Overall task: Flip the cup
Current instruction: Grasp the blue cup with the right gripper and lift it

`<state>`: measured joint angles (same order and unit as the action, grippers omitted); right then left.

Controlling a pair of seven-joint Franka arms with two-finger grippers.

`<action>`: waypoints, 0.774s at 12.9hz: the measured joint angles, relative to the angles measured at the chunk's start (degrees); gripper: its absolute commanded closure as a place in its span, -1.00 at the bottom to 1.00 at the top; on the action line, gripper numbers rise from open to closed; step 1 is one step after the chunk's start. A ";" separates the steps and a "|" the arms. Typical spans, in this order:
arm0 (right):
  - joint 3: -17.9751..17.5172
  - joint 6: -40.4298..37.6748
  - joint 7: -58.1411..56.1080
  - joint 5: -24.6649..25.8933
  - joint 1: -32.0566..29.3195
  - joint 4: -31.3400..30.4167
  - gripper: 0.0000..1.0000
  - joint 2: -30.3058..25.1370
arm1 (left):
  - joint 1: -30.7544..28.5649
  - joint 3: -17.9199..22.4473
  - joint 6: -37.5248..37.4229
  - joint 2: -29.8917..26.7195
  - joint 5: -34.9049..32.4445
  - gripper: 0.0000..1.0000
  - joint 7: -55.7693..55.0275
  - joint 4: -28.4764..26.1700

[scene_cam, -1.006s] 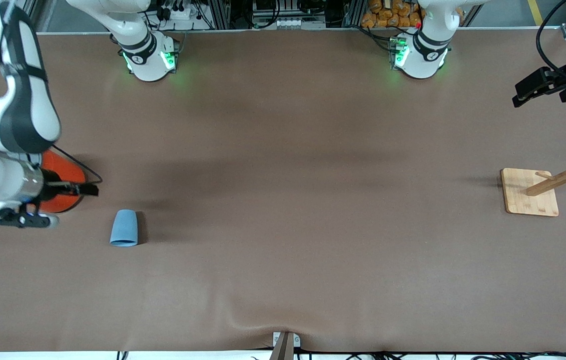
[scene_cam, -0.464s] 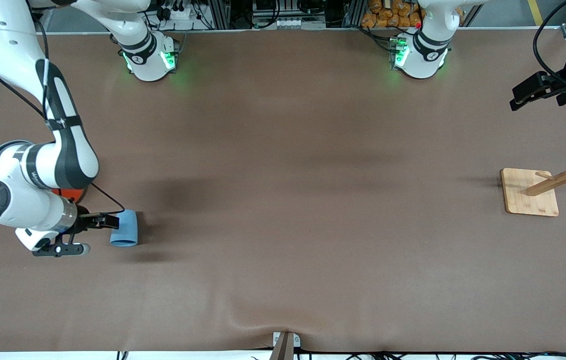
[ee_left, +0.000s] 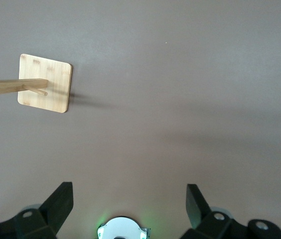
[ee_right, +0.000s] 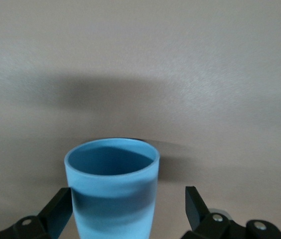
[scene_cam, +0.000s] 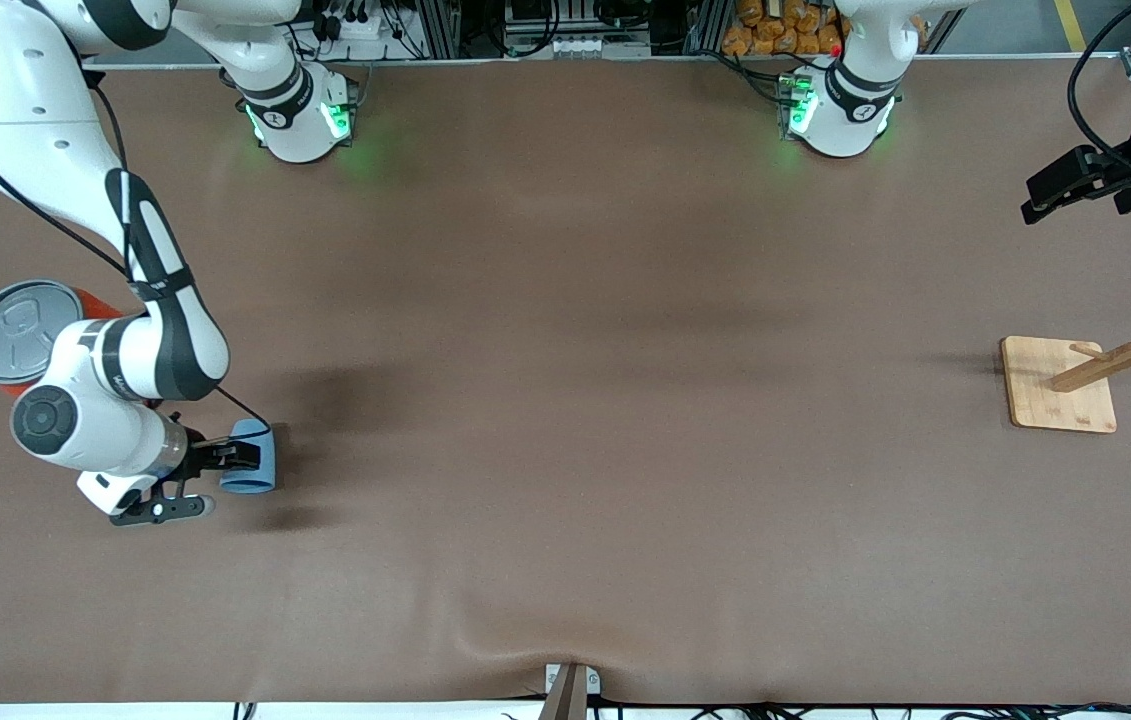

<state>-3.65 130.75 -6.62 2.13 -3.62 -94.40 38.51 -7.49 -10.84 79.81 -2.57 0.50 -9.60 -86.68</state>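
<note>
Right end effector [scene_cam: 247,457] reached cup [scene_cam: 255,478] | fingers open | left waits

brown table [scene_cam: 565,400] carries: blue cup [scene_cam: 255,470] lying on its side, orange can [scene_cam: 15,330] upright, wooden peg stand [scene_cam: 1060,385].
</note>
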 measured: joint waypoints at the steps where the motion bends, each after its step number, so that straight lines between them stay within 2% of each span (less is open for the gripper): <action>1: -0.01 0.33 0.08 0.00 0.03 -0.58 -1.00 0.37 | 0.01 -0.01 0.05 0.00 0.00 -1.00 0.00 0.00; 4: 0.00 0.48 0.43 0.00 0.03 -1.49 -1.00 0.82 | 0.08 -0.14 0.49 0.00 0.00 -1.00 0.00 0.00; 6: 0.00 0.48 0.57 -0.01 0.03 -1.74 -0.50 0.83 | 0.10 -0.31 0.57 0.00 0.00 -1.00 0.21 0.00; 7: 0.00 0.48 0.70 -0.02 0.02 -1.92 -0.38 0.83 | 0.10 -0.36 0.57 0.00 0.00 -1.00 0.34 -0.01; 10: -0.21 0.33 1.86 -0.08 0.30 -2.04 -0.36 0.49 | 0.11 -0.51 0.57 0.11 0.00 -1.00 0.42 -0.16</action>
<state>-3.86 131.08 -4.76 2.05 -3.32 -96.43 38.99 -7.38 -11.35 80.38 -2.45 0.50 -9.17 -86.84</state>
